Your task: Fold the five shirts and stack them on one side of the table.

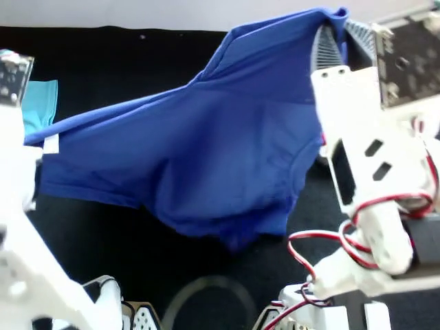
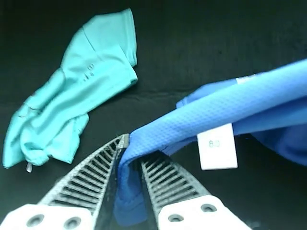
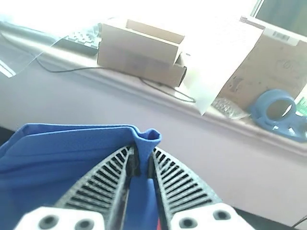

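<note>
A royal blue shirt (image 1: 220, 151) hangs stretched in the air above the black table (image 1: 124, 62), held up between both arms. My left gripper (image 2: 128, 143) is shut on one edge of the blue shirt (image 2: 240, 105), close to its white label (image 2: 217, 146). My right gripper (image 3: 143, 158) is raised high at the far right and is shut on a bunched corner of the blue shirt (image 3: 62, 148). In the high view that right gripper (image 1: 333, 34) pinches the cloth at the top. A turquoise shirt (image 2: 72, 91) lies crumpled on the table under the left arm; the turquoise shirt (image 1: 38, 103) peeks out at the far left.
The right arm's white body (image 1: 371, 151) with red wires stands at the right. The left arm's white links (image 1: 27, 261) rise along the left edge. Beyond the table, cardboard boxes (image 3: 144, 52) and a blue tape holder (image 3: 278, 112) sit on a ledge.
</note>
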Controlling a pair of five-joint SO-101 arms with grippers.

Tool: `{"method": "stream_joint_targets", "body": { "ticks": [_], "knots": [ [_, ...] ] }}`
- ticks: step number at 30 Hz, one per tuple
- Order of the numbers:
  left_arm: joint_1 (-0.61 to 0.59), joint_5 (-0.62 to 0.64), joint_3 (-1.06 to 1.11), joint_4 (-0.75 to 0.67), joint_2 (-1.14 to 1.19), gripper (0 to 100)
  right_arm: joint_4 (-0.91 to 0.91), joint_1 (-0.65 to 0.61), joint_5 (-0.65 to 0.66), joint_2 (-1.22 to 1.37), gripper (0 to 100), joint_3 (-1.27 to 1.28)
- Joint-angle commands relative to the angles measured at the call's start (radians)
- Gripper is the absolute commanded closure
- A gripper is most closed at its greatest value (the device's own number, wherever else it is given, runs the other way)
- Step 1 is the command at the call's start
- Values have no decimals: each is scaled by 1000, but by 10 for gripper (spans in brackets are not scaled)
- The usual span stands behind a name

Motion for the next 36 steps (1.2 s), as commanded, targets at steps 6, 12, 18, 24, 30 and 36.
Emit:
{"method": "stream_joint_targets", "body": {
  "ticks": [6, 12, 18, 24, 30, 36],
  "knots": [
    [-21, 3, 12, 0, -53, 992, -99, 28, 92, -38, 993, -1],
    [-24, 2, 76, -49, -54, 992, -113, 30, 94, -62, 993, -8],
    [-39, 3, -93, -58, -59, 992, -166, 67, 94, -105, 993, -2],
    [-39, 3, -196, -29, -59, 992, -180, 70, 94, -113, 993, -7],
    [-39, 3, -208, -26, -58, 992, -200, 70, 94, -113, 993, -8],
    [-42, 3, -81, -6, -61, 992, -343, 70, 94, -113, 993, -8]
  ]
}}
